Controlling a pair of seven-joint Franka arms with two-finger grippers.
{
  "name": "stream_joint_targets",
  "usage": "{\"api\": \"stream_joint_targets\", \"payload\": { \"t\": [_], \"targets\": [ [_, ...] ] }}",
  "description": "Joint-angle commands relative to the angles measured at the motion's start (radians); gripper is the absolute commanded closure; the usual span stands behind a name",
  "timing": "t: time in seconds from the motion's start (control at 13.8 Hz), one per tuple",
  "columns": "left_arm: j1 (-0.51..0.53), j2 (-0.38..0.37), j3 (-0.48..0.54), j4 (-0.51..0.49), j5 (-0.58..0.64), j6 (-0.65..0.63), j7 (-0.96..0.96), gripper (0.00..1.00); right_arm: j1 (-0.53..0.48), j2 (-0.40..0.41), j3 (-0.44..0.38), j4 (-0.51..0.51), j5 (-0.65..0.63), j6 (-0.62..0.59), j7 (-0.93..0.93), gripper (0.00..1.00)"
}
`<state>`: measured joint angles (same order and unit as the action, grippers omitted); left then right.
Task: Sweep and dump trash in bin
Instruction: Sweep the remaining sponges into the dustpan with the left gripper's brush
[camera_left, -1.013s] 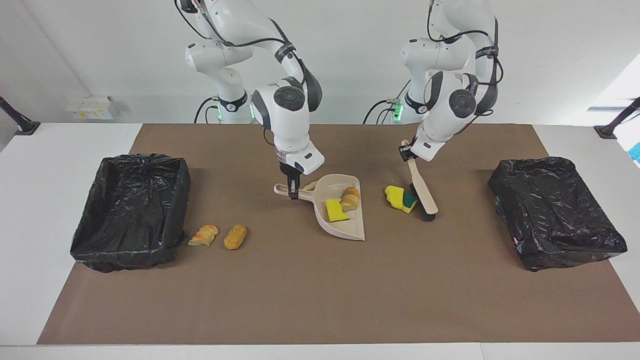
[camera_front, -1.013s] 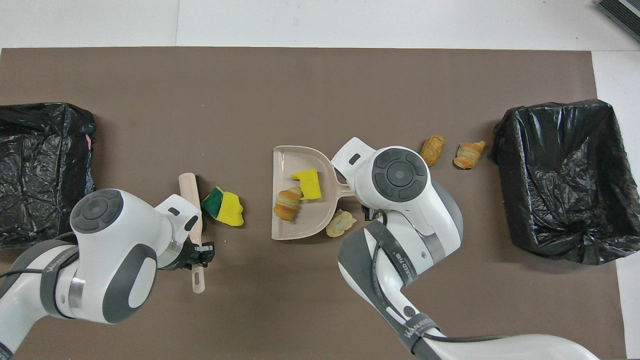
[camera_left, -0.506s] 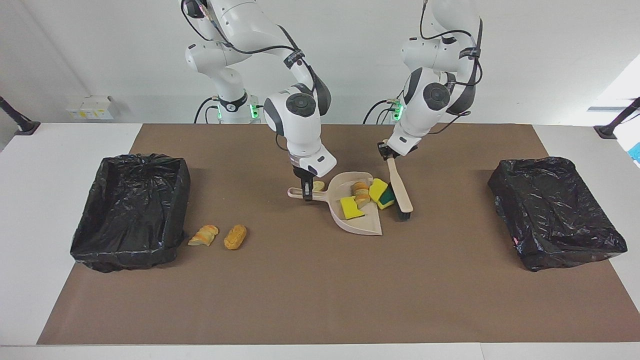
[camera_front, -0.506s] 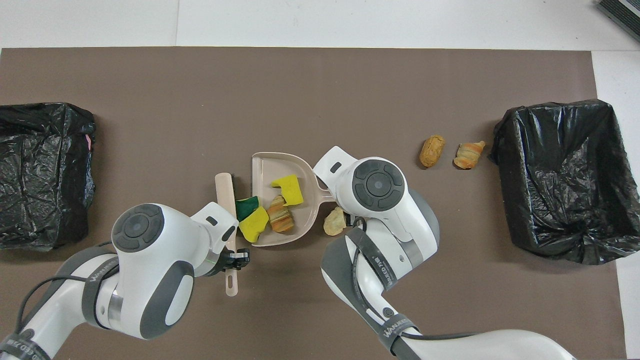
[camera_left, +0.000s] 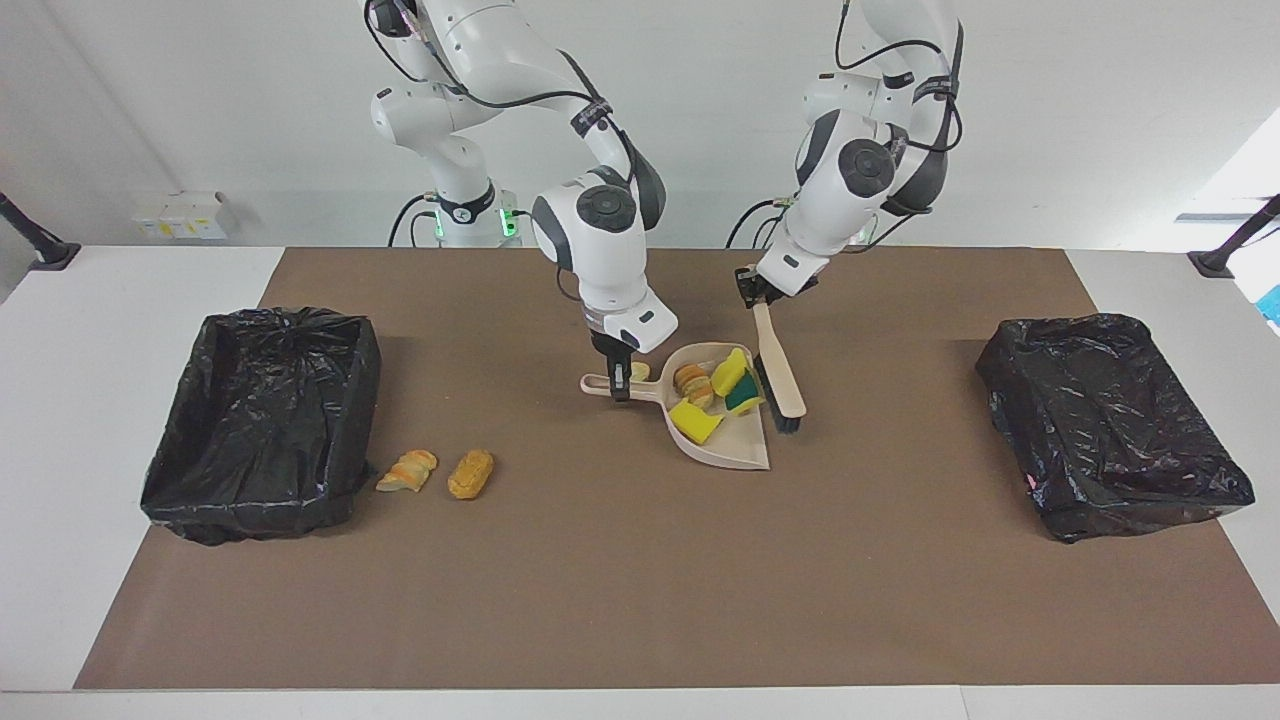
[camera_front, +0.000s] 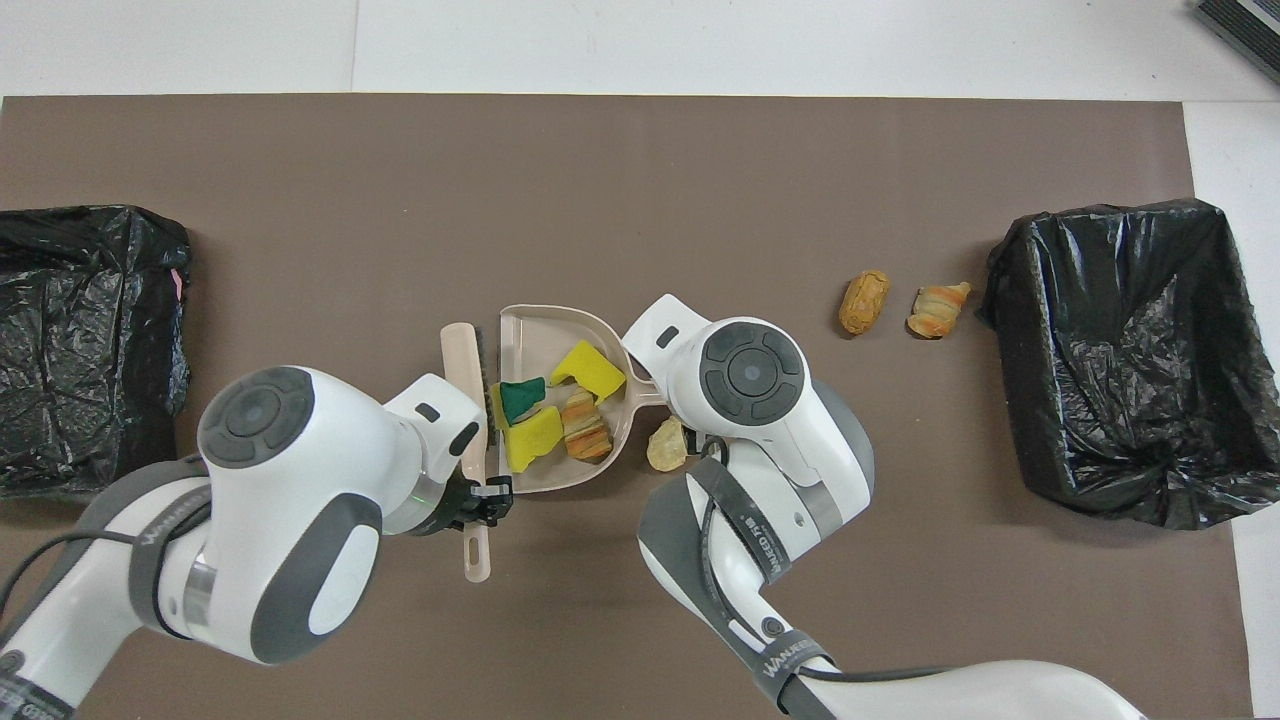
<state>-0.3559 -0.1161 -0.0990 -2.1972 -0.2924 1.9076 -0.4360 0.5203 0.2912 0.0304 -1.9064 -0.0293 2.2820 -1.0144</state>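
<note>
The beige dustpan (camera_left: 737, 452) lies mid-table, and my right gripper (camera_left: 620, 384) is shut on its handle. In the pan lie a yellow sponge piece (camera_left: 697, 421), a striped bread chunk (camera_left: 690, 380) and a yellow sponge with green backing (camera_left: 737, 378); they also show in the overhead view (camera_front: 590, 365) (camera_front: 585, 438) (camera_front: 528, 425). My left gripper (camera_left: 752, 291) is shut on the handle of the beige brush (camera_left: 778, 368), whose bristles stand at the pan's mouth. A beige chunk (camera_front: 665, 446) lies outside the pan beside its handle. Two orange bread pieces (camera_left: 408, 470) (camera_left: 470, 473) lie beside a bin.
One black-lined bin (camera_left: 260, 420) stands at the right arm's end of the table, another black-lined bin (camera_left: 1110, 420) at the left arm's end. The brown mat (camera_left: 640, 580) covers the table's middle.
The brush has swept the yellow-and-green sponge into the dustpan. The right gripper has slid the pan toward the left arm's end to meet it. The pieces inside have bunched together.
</note>
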Motion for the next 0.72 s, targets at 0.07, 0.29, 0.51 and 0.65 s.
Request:
{"api": "stream_joint_targets", "payload": {
  "t": [0.07, 0.29, 0.51, 0.65],
  "targets": [
    [0.041, -0.007, -0.002, 0.126, 0.091, -0.154, -0.021, 1.0, 0.004, 0.022, 0.005, 0.001, 0.02, 0.024, 0.02, 1.0],
    [0.043, -0.046, -0.002, 0.148, 0.127, -0.258, -0.029, 1.0, 0.004, 0.022, 0.006, 0.004, 0.02, 0.028, 0.022, 1.0],
    [0.043, -0.059, -0.001, 0.14, 0.134, -0.289, -0.035, 1.0, 0.001, 0.016, 0.006, 0.009, 0.022, 0.047, 0.011, 1.0],
    [0.073, -0.083, 0.013, 0.094, 0.133, -0.257, -0.014, 1.0, 0.001, 0.006, 0.006, 0.01, 0.055, 0.047, 0.004, 1.0]
  ]
}}
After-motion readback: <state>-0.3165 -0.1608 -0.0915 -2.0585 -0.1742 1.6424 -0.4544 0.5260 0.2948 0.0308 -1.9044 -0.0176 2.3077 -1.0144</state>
